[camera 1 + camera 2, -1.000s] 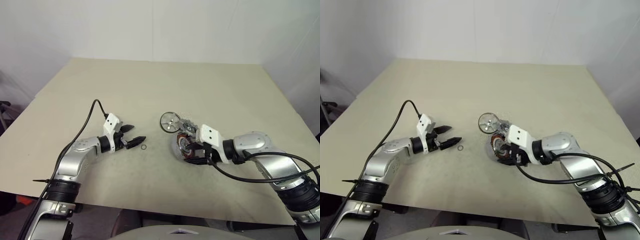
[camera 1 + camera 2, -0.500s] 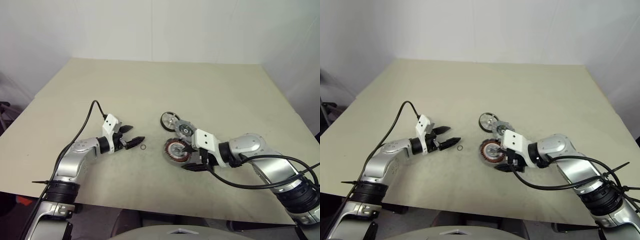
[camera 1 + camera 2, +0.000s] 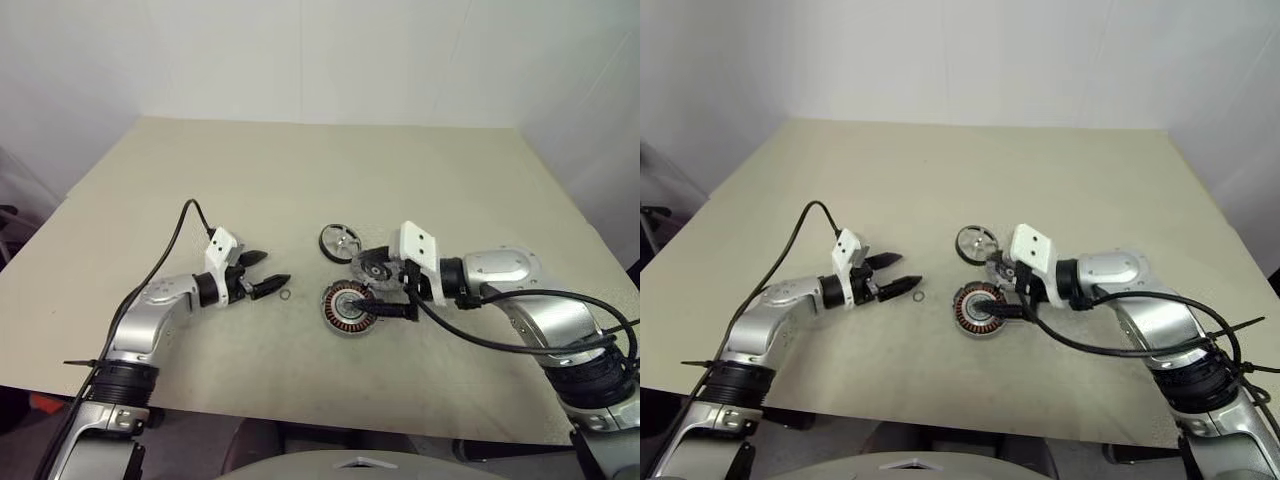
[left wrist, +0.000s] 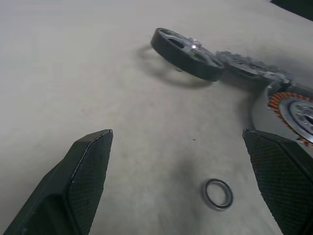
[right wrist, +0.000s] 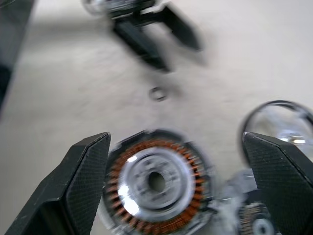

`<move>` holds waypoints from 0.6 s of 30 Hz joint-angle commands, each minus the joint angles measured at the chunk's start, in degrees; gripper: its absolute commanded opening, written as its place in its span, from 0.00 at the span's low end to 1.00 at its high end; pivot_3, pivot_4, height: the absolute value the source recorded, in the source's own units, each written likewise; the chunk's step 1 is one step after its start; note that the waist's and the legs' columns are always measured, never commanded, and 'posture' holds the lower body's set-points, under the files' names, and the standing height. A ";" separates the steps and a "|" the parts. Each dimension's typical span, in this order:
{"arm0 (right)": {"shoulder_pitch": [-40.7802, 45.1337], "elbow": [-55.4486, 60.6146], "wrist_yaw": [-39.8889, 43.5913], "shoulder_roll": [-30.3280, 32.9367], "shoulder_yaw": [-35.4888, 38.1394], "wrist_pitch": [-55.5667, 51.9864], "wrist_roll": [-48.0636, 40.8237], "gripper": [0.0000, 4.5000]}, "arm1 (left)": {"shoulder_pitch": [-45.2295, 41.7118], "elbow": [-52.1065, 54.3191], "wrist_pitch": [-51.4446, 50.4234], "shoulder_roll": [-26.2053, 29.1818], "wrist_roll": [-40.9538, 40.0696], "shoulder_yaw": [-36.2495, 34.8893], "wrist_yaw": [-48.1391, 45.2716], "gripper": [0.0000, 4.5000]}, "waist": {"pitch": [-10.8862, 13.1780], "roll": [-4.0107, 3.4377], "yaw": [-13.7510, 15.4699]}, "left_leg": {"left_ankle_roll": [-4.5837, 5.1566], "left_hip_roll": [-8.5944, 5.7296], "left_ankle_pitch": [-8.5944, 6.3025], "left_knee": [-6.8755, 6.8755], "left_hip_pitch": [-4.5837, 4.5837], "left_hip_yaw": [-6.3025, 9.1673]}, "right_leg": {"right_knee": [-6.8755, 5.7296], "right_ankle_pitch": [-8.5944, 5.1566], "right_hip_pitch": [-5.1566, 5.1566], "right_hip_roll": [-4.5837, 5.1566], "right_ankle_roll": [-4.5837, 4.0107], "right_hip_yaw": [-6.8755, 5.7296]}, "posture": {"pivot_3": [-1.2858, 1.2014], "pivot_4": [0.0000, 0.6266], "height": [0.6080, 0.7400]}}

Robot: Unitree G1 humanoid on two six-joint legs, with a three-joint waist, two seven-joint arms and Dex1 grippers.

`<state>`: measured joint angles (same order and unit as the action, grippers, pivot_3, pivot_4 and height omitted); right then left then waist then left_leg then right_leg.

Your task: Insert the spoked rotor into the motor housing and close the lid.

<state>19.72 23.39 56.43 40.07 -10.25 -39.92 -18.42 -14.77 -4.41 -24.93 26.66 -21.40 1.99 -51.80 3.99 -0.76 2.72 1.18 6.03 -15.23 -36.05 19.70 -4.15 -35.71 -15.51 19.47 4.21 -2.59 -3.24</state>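
The motor housing (image 3: 348,307) lies flat on the table with its copper coils up, also seen in the right wrist view (image 5: 154,181). My right gripper (image 3: 388,292) is open just right of and above it, holding nothing. Behind the housing, the dull grey lid (image 3: 377,265) lies on the table. The shiny spoked rotor (image 3: 340,241) leans at a tilt beside the lid, and shows again in the left wrist view (image 4: 186,46). My left gripper (image 3: 268,272) is open, low over the table, left of these parts and pointing toward them.
A small metal ring (image 3: 288,294) lies on the table just past my left fingertips, between the left gripper and the housing. The beige table (image 3: 300,180) extends far back to a white wall, and its front edge runs close below both arms.
My right gripper held the housing tilted; the housing now lies flat and slightly further left. The right gripper has opened and lifted off it. The left arm has not moved.
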 commanded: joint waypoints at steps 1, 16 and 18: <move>1.19 -0.26 -3.77 -2.18 2.05 -0.28 -0.59 0.99 | -0.80 0.16 1.79 2.88 0.33 -0.11 -3.55 1.00 | 0.00 0.00 -0.04 | 0.00 0.00 0.00 0.01 0.00 0.00 | 0.00 0.00 0.00 0.00 0.00 0.00 | 0.52 0.00 1.00; 0.45 -0.87 -7.94 -2.94 1.23 0.21 0.51 0.99 | -3.23 -9.63 11.52 0.95 8.87 7.06 -6.08 1.00 | 0.00 -0.01 0.08 | -0.04 -0.01 0.01 0.03 -0.07 0.00 | 0.02 0.02 -0.09 0.00 0.03 0.00 | 0.52 0.00 1.00; 0.32 -0.91 -7.99 -2.90 1.10 0.37 0.55 0.99 | -3.52 -10.23 12.18 0.81 9.54 7.37 -6.22 1.00 | 0.00 -0.01 0.13 | -0.07 -0.01 0.02 0.03 -0.10 0.00 | 0.02 0.04 -0.13 0.00 0.06 0.00 | 0.52 0.00 1.00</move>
<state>19.53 21.82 48.61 36.73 -9.70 -40.46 -17.95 -17.45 -14.10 -13.53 27.88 -12.65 8.28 -57.52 3.99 -0.76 2.85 1.10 6.02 -15.21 -36.02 19.58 -4.15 -35.70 -15.46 19.32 4.21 -2.53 -3.24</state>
